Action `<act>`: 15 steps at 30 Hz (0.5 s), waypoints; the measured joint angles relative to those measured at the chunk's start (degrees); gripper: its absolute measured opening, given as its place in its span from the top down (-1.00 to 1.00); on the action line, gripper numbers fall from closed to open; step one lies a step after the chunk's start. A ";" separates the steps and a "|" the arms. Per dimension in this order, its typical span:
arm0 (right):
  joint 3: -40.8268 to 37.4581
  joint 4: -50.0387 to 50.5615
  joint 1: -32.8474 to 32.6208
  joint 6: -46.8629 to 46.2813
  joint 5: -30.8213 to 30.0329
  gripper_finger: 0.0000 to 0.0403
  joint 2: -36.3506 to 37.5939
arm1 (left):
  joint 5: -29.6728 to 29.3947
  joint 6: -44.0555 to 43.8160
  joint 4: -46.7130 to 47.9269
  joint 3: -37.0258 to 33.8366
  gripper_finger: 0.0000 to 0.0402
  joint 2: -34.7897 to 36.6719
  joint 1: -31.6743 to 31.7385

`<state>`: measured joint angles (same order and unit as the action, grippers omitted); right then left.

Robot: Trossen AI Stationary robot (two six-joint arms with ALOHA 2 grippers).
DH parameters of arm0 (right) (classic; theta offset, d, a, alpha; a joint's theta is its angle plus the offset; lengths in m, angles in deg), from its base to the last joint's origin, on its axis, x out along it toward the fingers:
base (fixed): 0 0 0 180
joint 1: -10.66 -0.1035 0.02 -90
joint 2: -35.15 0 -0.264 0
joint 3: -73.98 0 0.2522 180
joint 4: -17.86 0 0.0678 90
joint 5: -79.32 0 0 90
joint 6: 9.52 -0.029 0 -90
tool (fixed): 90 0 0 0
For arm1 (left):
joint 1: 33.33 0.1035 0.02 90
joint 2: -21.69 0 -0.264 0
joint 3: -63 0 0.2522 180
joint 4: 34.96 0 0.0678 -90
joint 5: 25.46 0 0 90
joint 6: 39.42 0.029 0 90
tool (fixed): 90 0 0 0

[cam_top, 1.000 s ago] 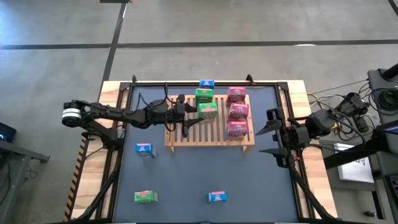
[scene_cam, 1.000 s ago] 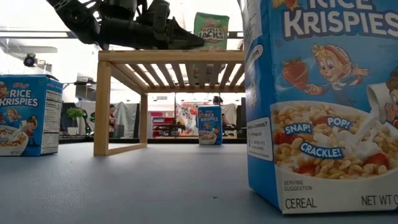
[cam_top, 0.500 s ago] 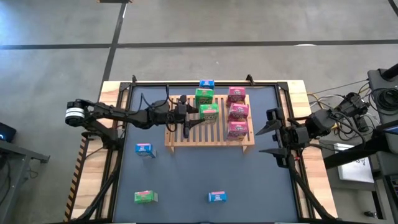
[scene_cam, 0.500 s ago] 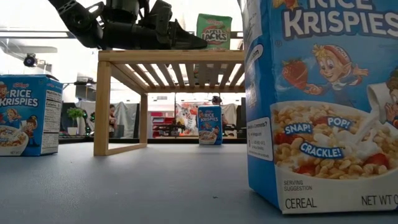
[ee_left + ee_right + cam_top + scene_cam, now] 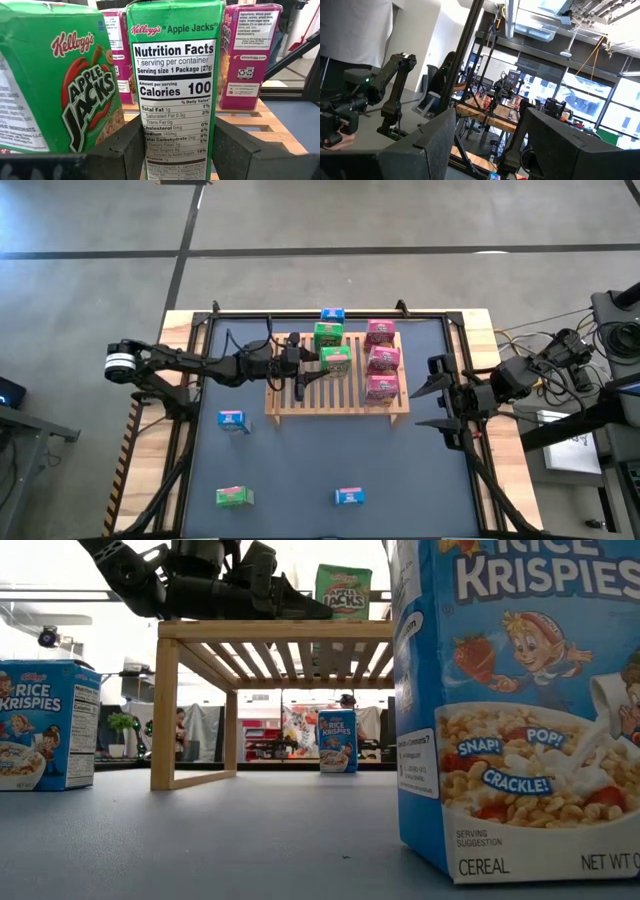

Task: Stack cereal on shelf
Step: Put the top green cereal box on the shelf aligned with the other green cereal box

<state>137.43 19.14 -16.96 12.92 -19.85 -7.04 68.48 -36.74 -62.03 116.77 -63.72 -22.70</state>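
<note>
My left hand (image 5: 318,363) pinches a green cereal box (image 5: 174,85) between its two fingers (image 5: 123,148), holding it upright on the shelf (image 5: 336,395), long axis vertical, just beside a second green box (image 5: 327,334) and left of the pink row (image 5: 382,360). My right hand (image 5: 440,402) waits spread and empty at the bench's (image 5: 300,470) right edge, well apart from the shelf. I judge the left arm nearer the loose boxes: blue (image 5: 231,419), green (image 5: 232,496), blue (image 5: 349,496).
</note>
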 joint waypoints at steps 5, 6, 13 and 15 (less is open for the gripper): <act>0.00 0.17 0.00 0.04 0.00 -0.13 0.00 | 0.00 -0.19 0.62 0.00 0.15 0.04 0.00; 0.00 0.21 0.00 0.04 0.00 -0.13 0.00 | 0.00 -0.30 0.73 0.00 0.15 0.04 0.00; 0.00 0.21 0.00 -0.06 0.00 -0.13 0.00 | -0.01 -1.48 1.83 0.00 0.10 0.11 0.00; 0.00 0.21 0.00 -0.28 0.00 -0.13 0.00 | -0.04 -1.68 2.48 -0.01 0.05 0.08 -0.02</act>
<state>137.43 19.34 -16.96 12.64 -19.85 -7.04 68.44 -38.43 -59.56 116.76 -63.64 -22.72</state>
